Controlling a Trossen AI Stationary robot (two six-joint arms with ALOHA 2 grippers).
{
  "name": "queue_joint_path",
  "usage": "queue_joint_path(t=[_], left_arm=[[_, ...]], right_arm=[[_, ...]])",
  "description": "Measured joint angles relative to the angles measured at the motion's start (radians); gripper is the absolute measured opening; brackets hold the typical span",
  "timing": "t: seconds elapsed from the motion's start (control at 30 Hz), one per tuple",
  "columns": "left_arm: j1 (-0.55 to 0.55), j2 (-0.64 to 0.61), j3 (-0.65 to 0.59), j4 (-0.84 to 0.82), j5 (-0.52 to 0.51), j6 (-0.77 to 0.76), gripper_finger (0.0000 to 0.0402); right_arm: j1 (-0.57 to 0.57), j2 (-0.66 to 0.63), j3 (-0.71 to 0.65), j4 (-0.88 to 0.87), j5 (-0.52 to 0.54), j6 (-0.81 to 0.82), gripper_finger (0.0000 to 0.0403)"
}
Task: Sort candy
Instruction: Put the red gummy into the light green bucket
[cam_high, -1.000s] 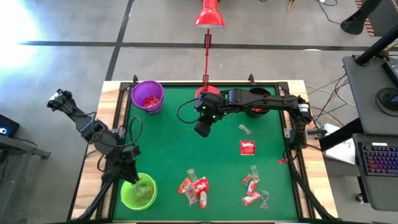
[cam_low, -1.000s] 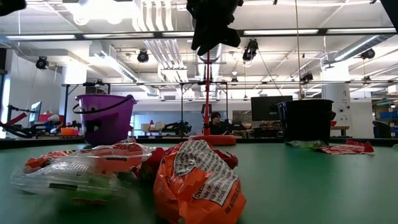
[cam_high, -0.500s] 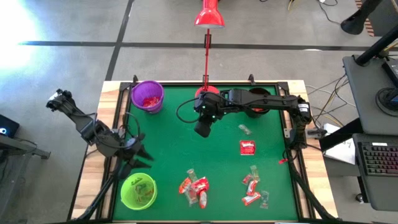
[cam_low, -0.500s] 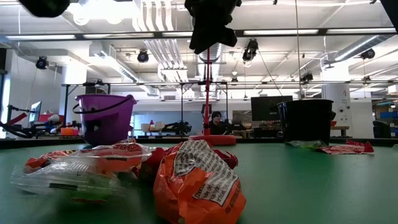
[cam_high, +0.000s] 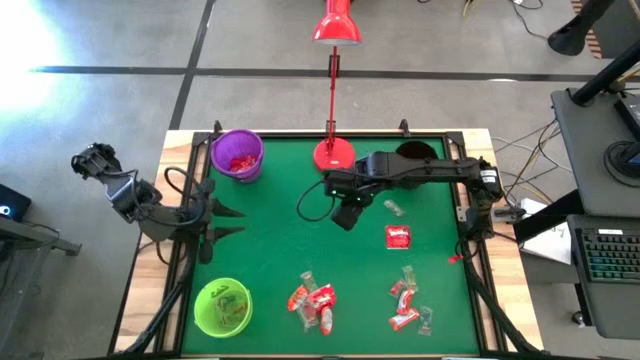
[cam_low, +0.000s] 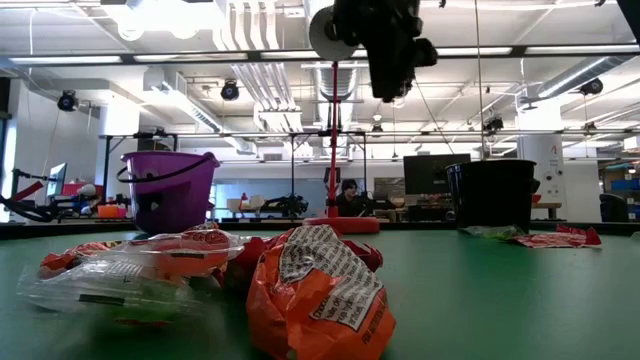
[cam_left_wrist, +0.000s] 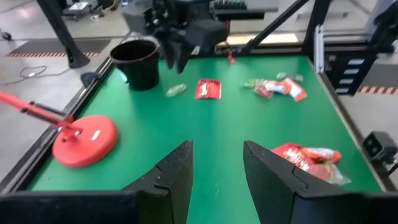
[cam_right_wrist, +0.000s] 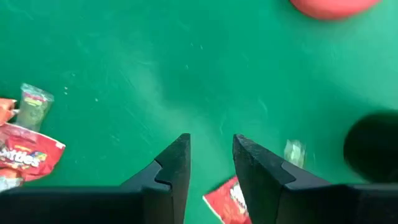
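Candy (cam_high: 312, 300) lies scattered near the worktop's (cam_high: 280, 250) front edge, one red pack reading "Skittles" in the right wrist view. The left end effector (cam_high: 228, 222), at the left edge, and the right end effector (cam_high: 346, 216), mid-worktop, both stand open and empty.

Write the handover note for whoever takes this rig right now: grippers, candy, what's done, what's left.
Left gripper: open, empty, at the table's left edge between the purple bucket and the green bucket.
Right gripper: open, empty, raised over mid-table near the red lamp base.
Done: some red candy lies in the purple bucket, some pieces in the green one.
Left: a red packet and a clear piece right of centre, a cluster at the near edge, another cluster near right. The black cup sits at the far right.
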Motion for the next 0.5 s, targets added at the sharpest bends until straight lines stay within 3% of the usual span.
queue_joint_path(t=[0.23, 0.5], left_arm=[[0.000, -0.010, 0.030, -0.069, -0.005, -0.002, 0.0123], [0.000, -0.035, 0.029, -0.159, -0.005, -0.017, 0.0123]], right_arm=[[0.032, 0.000, -0.025, -0.063, 0.001, 0.122, 0.0154], [0.125, 0.000, -0.168, -0.139, -0.017, 0.316, 0.0179]])
